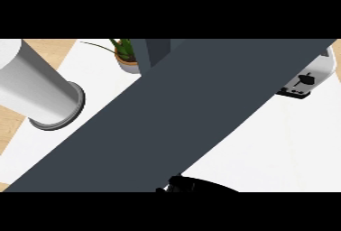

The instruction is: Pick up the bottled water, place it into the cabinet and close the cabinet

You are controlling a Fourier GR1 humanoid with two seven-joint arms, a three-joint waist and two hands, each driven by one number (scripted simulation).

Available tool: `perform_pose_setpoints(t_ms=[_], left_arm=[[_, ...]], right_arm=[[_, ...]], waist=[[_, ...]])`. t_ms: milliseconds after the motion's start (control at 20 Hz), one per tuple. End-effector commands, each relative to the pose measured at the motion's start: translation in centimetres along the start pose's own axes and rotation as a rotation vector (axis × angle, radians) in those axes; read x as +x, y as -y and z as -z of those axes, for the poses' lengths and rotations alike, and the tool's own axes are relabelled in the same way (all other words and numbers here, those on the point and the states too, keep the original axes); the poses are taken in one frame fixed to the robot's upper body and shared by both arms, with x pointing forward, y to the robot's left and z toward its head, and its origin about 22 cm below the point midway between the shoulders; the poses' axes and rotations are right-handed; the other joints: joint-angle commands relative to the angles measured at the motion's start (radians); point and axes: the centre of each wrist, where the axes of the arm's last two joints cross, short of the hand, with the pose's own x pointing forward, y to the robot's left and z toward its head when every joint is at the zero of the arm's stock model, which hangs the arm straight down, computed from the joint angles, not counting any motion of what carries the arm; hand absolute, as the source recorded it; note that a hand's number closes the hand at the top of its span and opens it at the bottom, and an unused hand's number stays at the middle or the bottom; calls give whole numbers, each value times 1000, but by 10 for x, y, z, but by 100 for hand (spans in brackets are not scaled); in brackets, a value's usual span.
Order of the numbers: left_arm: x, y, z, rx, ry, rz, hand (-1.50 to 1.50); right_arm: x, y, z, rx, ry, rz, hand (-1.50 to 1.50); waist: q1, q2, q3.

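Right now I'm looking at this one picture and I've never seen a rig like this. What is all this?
The camera sits at a humanoid robot's head and looks steeply down at a white counter. The big dark panel slanting across the middle is probably the cabinet's door, close to the camera. The grey cylinder at the left is an object standing on the counter. The black shape at the bottom edge is part of a hand, too little to tell what it does. A potted plant and a toaster stand on the counter. No water bottle shows.
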Motion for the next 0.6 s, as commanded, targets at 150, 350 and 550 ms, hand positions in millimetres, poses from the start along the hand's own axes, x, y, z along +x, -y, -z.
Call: perform_pose_setpoints(t_ms=[150, 350, 550], left_arm=[[8, -24, -22, 28, 7, 3, -150], [19, -32, -45, 46, 12, -10, -150], [26, -26, -62, 86, 17, 0, -150]], right_arm=[[39, 4, 72, 198, -56, 7, 150], [47, 22, 100, 151, -103, 89, 150], [23, 50, 105, 84, -126, 204, 150]], waist=[[-20, 9, 7], [-51, 4, 11], [-75, 7, 13]])
